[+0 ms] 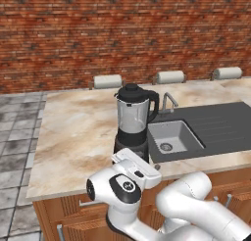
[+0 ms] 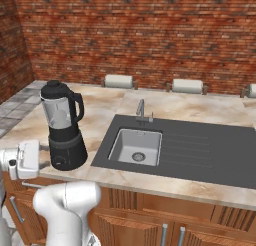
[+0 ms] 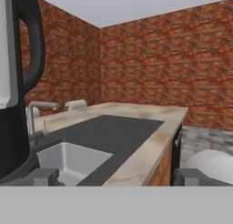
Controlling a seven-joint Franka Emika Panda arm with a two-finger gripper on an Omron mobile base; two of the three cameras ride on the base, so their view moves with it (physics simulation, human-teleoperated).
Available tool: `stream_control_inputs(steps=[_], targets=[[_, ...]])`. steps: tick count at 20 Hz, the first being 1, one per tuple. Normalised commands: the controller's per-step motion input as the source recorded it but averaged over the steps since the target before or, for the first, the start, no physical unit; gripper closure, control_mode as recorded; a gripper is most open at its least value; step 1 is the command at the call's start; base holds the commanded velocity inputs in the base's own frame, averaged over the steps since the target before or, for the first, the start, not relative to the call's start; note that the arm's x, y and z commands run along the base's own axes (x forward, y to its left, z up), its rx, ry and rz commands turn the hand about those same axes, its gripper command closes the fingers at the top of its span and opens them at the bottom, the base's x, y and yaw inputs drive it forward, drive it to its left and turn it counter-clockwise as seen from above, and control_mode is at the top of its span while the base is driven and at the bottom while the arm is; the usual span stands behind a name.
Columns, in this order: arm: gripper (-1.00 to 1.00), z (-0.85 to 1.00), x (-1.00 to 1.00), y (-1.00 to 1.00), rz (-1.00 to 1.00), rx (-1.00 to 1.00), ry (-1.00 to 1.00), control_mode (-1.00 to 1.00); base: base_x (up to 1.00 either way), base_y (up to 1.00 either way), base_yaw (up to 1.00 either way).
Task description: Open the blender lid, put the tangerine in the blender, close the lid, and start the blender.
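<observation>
- One blender [image 1: 131,120] on counter [image 1: 73,132] left of sink [image 1: 171,139], blender lid [image 1: 131,92] on.
- Right base: blender [image 2: 64,132] near front edge.
- Hand view: gripper [image 3: 116,176] spread wide, empty, beside blender [image 3: 16,82].

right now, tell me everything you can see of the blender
The blender stands upright on the marble-look counter, just left of the dark sink unit. It has a black rounded base with a front dial, a clear tapered jar that looks empty, and a black handle on its sink side. The blender lid, a round black cap with a raised knob, sits closed on the jar's rim. The arm's hand is low in front of the base; contact cannot be told.
</observation>
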Motion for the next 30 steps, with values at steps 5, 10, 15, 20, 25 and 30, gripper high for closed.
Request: stream_control_inputs(steps=[5,10,15,20,25,30], targets=[[-1.00,-0.13,0.21,0.00,0.03,0.00,0.00,-1.00,0.00,0.00,0.00],[-1.00,-0.16,0.22,0.00,0.03,0.00,0.00,-1.00,0.00,0.00,0.00],[-1.00,-0.22,0.17,0.00,0.04,0.00,0.00,-1.00,0.00,0.00,0.00],[-1.00,-0.21,0.17,0.00,0.05,0.00,-0.01,-1.00,0.00,0.00,0.00],[-1.00,-0.10,0.21,0.00,0.04,0.00,-0.02,-1.00,0.00,0.00,0.00],[-1.00,-0.01,0.22,0.00,0.04,0.00,-0.04,-1.00,0.00,0.00,0.00]])
